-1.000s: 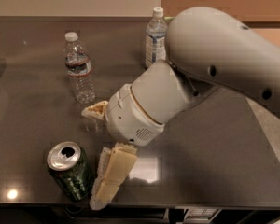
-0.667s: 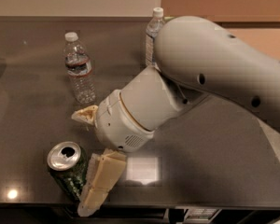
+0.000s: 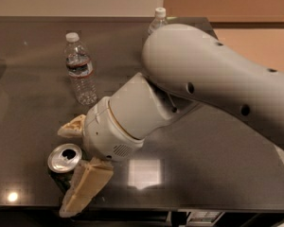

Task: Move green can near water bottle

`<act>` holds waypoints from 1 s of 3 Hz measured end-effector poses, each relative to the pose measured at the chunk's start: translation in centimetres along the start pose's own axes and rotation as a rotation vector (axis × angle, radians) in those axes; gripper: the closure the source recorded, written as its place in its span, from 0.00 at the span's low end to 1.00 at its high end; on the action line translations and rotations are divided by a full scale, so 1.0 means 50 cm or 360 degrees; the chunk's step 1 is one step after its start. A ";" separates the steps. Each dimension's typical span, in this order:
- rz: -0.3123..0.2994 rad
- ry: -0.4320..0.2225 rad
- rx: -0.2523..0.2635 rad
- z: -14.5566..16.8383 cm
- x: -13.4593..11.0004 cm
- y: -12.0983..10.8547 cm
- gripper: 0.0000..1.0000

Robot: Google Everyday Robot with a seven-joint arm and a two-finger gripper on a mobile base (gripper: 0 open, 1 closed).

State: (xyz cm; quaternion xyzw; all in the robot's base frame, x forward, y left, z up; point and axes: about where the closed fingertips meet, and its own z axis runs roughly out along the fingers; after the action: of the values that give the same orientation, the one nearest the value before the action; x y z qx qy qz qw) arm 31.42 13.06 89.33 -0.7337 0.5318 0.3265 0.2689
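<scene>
The gripper [image 3: 64, 171] has slid leftward over the last second. Its two tan fingers, which hung to the right of the can [image 3: 64, 158], now stand either side of it. The can has not shifted on the bench [image 3: 23, 89]. I take this as the end of the approach, with the grasp not yet made and the carrying part of the task all still to do.

The gripper is spread wide. One finger [image 3: 72, 127] sits just past the can's far rim, with a strip of bench showing between them. The other finger [image 3: 86, 188] crosses in front of the can's dark green side. Whether that near finger touches the can I cannot tell. Nothing is clamped. The can stands upright between the fingers, silver top up, at the bench's front edge.

Beyond the far finger, well apart from the can, stands the water bottle [image 3: 80, 74], upright and clear of the gripper. Behind the wrist the arm [image 3: 203, 74] rises to the right and hides most of a second bottle [image 3: 157, 19] at the bench's back. Closing squarely on the can looks like the next need.
</scene>
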 end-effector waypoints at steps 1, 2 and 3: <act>0.0025 0.0007 -0.0001 0.002 -0.001 -0.010 0.41; 0.0057 0.0015 0.0016 -0.007 0.007 -0.030 0.65; 0.0100 0.0032 0.0077 -0.041 0.018 -0.080 0.87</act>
State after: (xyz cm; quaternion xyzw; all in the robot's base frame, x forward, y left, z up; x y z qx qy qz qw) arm 35.85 12.17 90.16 -0.7132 0.5650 0.3144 0.2707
